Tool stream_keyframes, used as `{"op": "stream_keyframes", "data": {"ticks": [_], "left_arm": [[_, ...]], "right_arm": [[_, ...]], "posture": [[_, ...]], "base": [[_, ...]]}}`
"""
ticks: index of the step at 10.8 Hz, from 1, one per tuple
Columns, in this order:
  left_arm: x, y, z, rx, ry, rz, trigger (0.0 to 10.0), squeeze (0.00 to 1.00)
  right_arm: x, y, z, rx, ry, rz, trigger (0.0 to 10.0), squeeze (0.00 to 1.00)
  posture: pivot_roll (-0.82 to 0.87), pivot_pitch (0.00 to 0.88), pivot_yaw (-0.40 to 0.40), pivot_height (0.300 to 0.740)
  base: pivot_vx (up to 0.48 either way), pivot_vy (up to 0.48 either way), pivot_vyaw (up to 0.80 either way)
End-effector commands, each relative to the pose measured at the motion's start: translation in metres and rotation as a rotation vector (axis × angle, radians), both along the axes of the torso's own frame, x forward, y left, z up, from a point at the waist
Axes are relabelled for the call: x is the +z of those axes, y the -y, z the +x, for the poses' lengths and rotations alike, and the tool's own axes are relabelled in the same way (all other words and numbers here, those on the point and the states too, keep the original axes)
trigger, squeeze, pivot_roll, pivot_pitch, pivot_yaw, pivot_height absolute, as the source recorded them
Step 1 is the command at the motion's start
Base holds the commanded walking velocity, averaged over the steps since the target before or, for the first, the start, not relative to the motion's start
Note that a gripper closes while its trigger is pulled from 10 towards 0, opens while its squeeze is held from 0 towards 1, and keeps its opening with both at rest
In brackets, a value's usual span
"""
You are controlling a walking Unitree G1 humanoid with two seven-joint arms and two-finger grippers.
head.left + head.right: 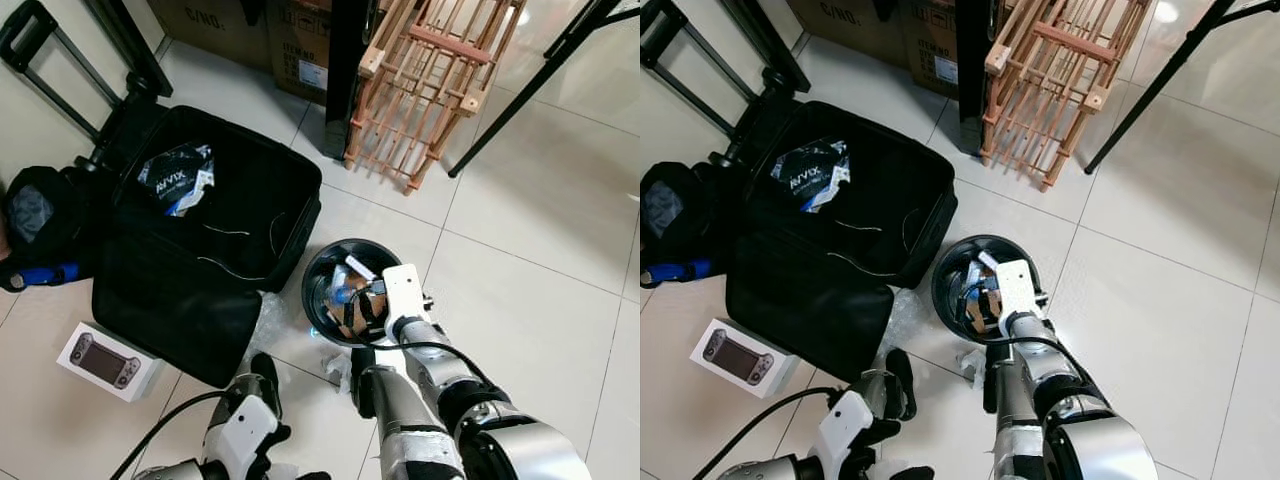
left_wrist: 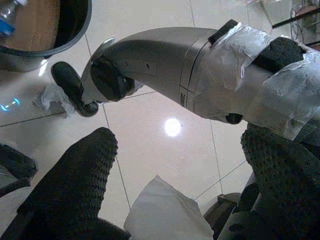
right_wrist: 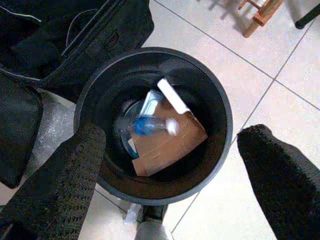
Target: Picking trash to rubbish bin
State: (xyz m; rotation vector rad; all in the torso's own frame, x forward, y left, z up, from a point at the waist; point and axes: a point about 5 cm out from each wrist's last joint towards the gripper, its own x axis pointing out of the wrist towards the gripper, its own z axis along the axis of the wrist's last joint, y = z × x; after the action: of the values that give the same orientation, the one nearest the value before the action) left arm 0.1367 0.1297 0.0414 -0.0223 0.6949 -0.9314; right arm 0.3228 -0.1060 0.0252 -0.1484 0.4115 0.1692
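Note:
The black round rubbish bin [image 1: 312,268] stands on the tiled floor and holds a piece of cardboard [image 3: 167,142], a plastic bottle [image 3: 150,124] and white paper. My right gripper [image 1: 362,308] hangs open directly above the bin's mouth, nothing between its fingers [image 3: 75,170]. Low at the front, my left gripper [image 1: 268,385] is open close to the floor, and a white crumpled paper [image 2: 167,212] lies between its fingers near their base. A crumpled tissue [image 1: 335,368] rests on the floor against the bin's near side.
An open black suitcase [image 1: 210,230] lies left of the bin, clear plastic wrap [image 1: 265,325] beside it. A boxed game console [image 1: 105,362] sits at the front left, a black backpack [image 1: 40,225] further left. A wooden crate [image 1: 430,80] and a tripod leg [image 1: 530,90] stand behind.

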Motion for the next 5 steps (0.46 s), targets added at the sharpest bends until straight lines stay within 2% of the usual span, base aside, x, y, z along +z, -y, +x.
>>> {"op": "stream_keyframes", "data": {"ticks": [1,5], "left_arm": [[-0.006,0.001,-0.010,-0.004,-0.049,0.007,10.0,0.00],[-0.004,0.004,0.001,-0.011,-0.025,0.005,10.0,0.00]], "right_arm": [[-0.016,0.003,-0.013,-0.014,-0.067,0.006,10.0,1.00],[-0.012,0.010,-0.009,-0.043,-0.043,0.015,10.0,1.00]], "posture": [[0.21,0.540,0.006,0.740],[0.19,0.497,0.015,0.740]], "base": [[0.000,0.000,0.00],[0.000,0.000,0.00]]}}
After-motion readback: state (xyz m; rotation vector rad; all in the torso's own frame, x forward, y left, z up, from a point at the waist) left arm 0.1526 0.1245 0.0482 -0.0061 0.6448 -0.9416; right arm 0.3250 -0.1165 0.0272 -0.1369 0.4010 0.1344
